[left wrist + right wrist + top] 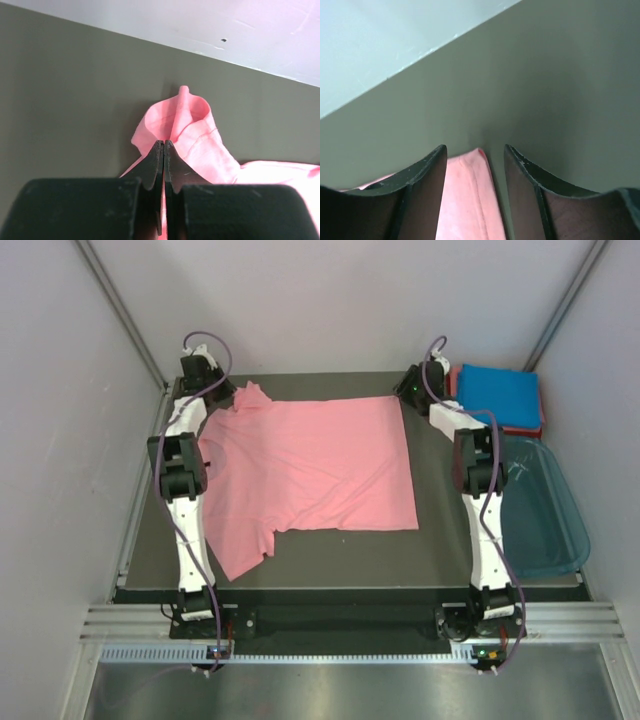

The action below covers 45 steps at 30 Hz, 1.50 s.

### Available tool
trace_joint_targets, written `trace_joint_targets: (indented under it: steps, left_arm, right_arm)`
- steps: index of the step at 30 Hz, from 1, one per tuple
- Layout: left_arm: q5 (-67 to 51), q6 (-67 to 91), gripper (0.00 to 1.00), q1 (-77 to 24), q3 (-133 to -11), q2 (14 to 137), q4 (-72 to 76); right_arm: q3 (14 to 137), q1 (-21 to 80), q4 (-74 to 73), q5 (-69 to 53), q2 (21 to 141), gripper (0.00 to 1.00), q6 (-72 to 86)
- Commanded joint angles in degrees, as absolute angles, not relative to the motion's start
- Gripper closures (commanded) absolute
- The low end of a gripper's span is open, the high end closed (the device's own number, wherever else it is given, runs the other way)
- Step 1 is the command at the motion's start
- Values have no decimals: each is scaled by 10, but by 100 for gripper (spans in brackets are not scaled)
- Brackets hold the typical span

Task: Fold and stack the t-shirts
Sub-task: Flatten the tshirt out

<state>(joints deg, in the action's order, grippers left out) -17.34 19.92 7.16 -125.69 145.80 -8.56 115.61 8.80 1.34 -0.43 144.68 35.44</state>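
I see a teal tub (545, 515) at the grey table's (440, 552) right edge, with the blue t-shirt (497, 392) beyond it. The left gripper (164, 145) pinches the salmon-pink t-shirt (310, 465) (the right gripper (475, 150) gapes wide, straddling its corner).

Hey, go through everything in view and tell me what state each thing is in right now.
salmon-pink t-shirt: spread out flat, creased, far-left corner pinched up.
blue t-shirt: folded, top of the stack.
reddish-pink t-shirt: folded, under the blue one, only edges showing.
teal tub: upright, open side up.
left end effector: shut on the salmon-pink t-shirt's corner.
right end effector: open, straddling that shirt's far-right corner.
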Motion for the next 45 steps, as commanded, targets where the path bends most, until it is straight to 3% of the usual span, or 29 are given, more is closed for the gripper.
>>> trace_joint_targets:
  steps: [1,4,11,13,31,45]
  left_arm:
    - [-182,200,100,69,-1273,1428,-40]
    - [-178,192,100,69,-1272,1426,-45]
    - [-173,180,100,69,-1257,1410,-45]
    - [-173,180,100,69,-1254,1402,-45]
    - [-138,151,100,69,-1194,1319,-59]
    - [-115,146,100,82,-1113,1257,-75]
  right_arm:
    - [1192,84,26,4,1461,51,387]
    - [1198,84,32,2,1473,57,392]
    - [1199,81,37,-11,1473,94,387]
    - [1197,80,38,-8,1470,100,381]
    - [1146,64,120,-47,1402,100,351]
    - [1034,63,150,-59,1322,100,344]
